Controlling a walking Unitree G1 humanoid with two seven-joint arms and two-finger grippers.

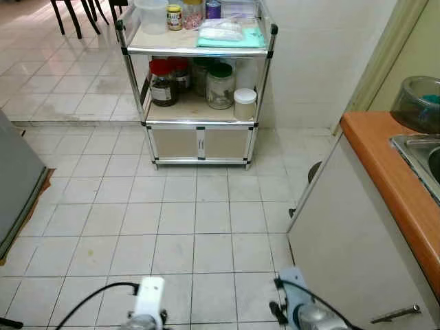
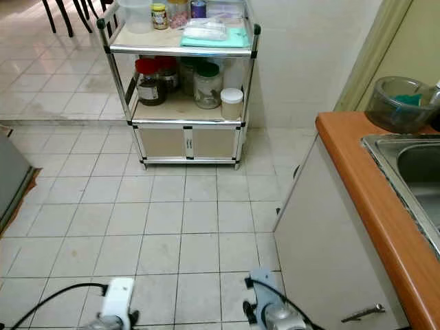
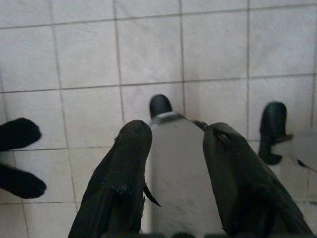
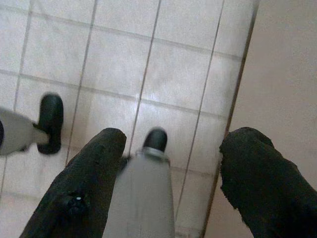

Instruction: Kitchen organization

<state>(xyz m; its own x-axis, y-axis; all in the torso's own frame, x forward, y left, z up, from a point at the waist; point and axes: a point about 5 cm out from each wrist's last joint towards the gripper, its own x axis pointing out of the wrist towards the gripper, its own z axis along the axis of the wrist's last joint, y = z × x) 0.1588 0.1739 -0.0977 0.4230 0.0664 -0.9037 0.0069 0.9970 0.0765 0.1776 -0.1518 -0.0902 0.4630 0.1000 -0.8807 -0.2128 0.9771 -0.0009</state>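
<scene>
A metal shelf cart (image 1: 199, 51) stands against the far wall. Its top holds a teal cloth (image 1: 230, 38), a clear tub (image 1: 152, 15) and small jars. On the middle shelf are a red-lidded jar (image 1: 163, 84), a green-lidded jar (image 1: 221, 86) and a white-lidded jar (image 1: 245, 104). Both arms hang low: the left arm (image 1: 148, 302) and the right arm (image 1: 295, 309) are at the bottom edge. My left gripper (image 3: 177, 131) is open above the floor tiles, holding nothing. My right gripper (image 4: 178, 136) is open too, close to the white cabinet side.
An orange counter (image 1: 385, 172) with a steel sink (image 1: 419, 155) and a grey bowl (image 1: 418, 103) runs along the right, over a white cabinet (image 1: 344, 240). A grey appliance (image 1: 14, 179) stands at the left. Chair legs (image 1: 69, 14) show far back. White tiled floor lies between.
</scene>
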